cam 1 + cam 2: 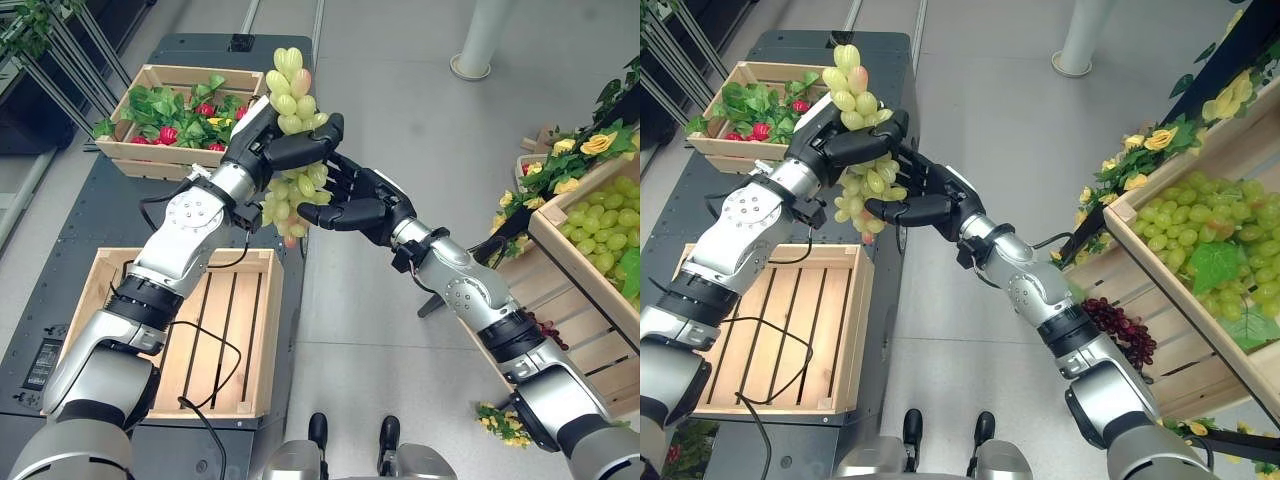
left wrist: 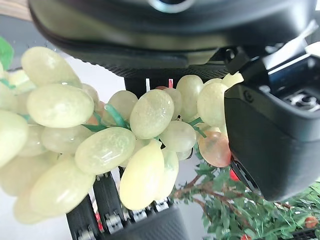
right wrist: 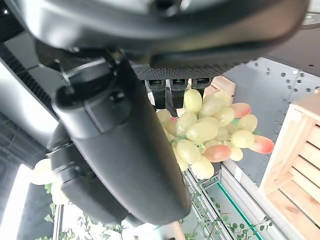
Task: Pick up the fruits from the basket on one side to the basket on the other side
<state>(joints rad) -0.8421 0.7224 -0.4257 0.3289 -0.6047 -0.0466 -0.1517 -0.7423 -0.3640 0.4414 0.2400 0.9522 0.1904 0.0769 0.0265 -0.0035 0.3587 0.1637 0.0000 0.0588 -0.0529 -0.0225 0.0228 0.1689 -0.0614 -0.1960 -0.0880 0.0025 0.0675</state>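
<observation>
Both hands are up in mid-air between the crates, meeting at one bunch of green grapes [image 1: 292,120]. The left hand [image 1: 275,145] has its fingers and thumb curled round the middle of the bunch, so the middle grapes are covered; the top of the bunch sticks up above the hand and the lower part hangs below it. The right hand [image 1: 352,205] sits right against the hanging part, fingers bent and cupped towards the grapes, but whether it truly grips them or just touches is hard to make out. Below the left arm, an empty slatted wooden crate [image 1: 100,290] rests on the dark platform [image 1: 70,215]. Further back, a second crate [image 1: 165,75] holds leafy greens and red fruit. At the right edge, cut off, a grape-filled crate [image 1: 1140,205] on a stand
</observation>
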